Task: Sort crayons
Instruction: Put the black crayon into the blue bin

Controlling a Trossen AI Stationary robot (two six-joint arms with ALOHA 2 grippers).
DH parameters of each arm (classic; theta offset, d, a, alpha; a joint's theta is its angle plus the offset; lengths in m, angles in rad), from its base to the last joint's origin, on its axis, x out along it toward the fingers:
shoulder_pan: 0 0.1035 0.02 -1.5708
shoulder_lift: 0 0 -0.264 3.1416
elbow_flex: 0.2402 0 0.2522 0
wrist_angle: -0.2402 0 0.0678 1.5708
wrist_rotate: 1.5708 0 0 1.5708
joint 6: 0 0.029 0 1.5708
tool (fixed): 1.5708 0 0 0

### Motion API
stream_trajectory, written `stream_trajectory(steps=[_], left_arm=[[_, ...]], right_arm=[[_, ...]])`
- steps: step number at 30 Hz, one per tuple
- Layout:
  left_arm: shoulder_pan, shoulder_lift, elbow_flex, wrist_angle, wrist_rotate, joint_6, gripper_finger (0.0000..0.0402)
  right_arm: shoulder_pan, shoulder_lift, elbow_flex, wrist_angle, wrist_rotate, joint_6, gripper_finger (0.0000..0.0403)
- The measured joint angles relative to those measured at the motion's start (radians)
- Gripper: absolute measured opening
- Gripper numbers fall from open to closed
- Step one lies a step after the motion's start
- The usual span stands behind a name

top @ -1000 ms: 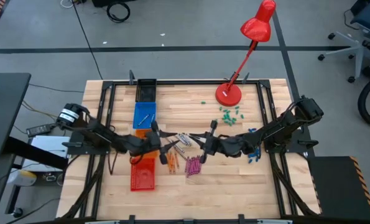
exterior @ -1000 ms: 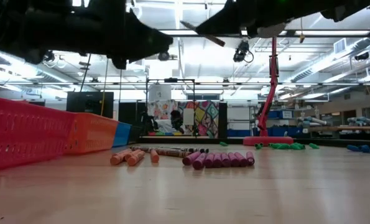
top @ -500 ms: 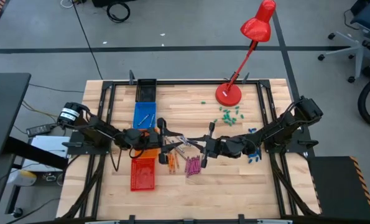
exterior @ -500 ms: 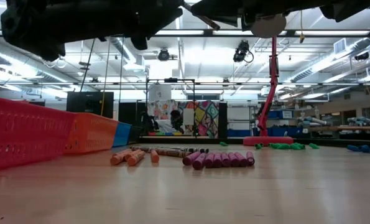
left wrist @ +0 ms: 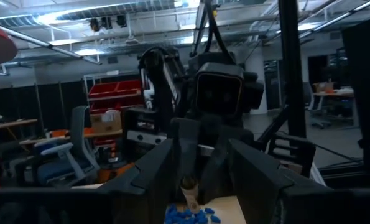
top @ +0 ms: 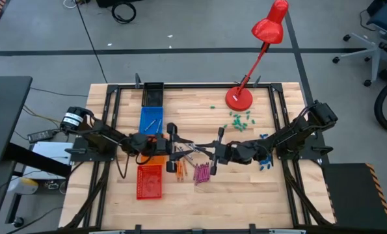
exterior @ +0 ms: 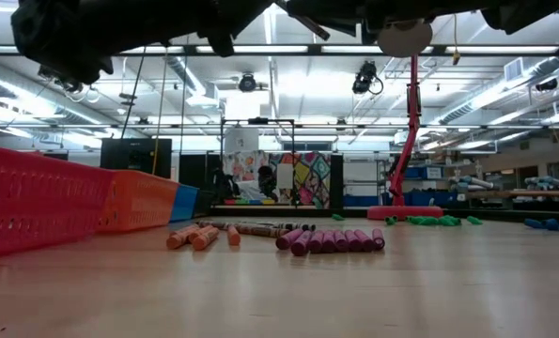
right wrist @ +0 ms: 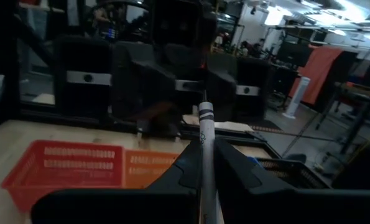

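1. Right gripper (right wrist: 204, 163) is clamped narrow on a grey crayon (right wrist: 205, 124), which stands up past the fingertips. In the high view the right gripper (top: 214, 153) sits over the table's middle, just beside the loose pile.

2. Left gripper (top: 174, 138) faces it with fingers (left wrist: 148, 177) partly open and nothing between them. It looks lined up for a handover, so I'd judge the step in hand as passing the grey stick across.

3. To do it well I'd keep the right grip firm until the left fingers close on the free end, then let go. Thin stick, likely to roll or tip if released early.

4. Low on the table: the magenta crayons (exterior: 331, 240) lie side by side in a neat row, the orange crayons (exterior: 196, 236) beside them towards the baskets. More mixed sticks lie behind them, colours hard to tell.

5. Further left: red basket (top: 149, 182), orange basket (exterior: 140, 200), blue basket (top: 150, 119) in a line. Whichever takes grey, I'd lower well inside before opening, not drop from height.

6. Far side: red lamp (top: 239, 99), green bits (top: 240, 119) and blue bits (top: 265, 162). I'd leave these alone.
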Motion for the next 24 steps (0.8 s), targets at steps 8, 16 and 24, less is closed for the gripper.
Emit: stream_trajectory(steps=[8,16,24], left_arm=[[0.025,0.000,0.015,-0.011,0.076,-0.031,0.0164],[0.031,0.000,0.017,-0.002,0.104,-0.035,0.0129],[0.031,0.046,0.079,-0.015,0.108,-0.028,0.0091]], right_arm=[[0.000,0.000,0.000,0.034,-0.051,0.000,0.0036],[-0.005,0.000,-0.001,0.081,-0.084,-0.032,0.0036],[-0.011,0.000,-0.001,0.079,-0.098,-0.028,0.0036]])
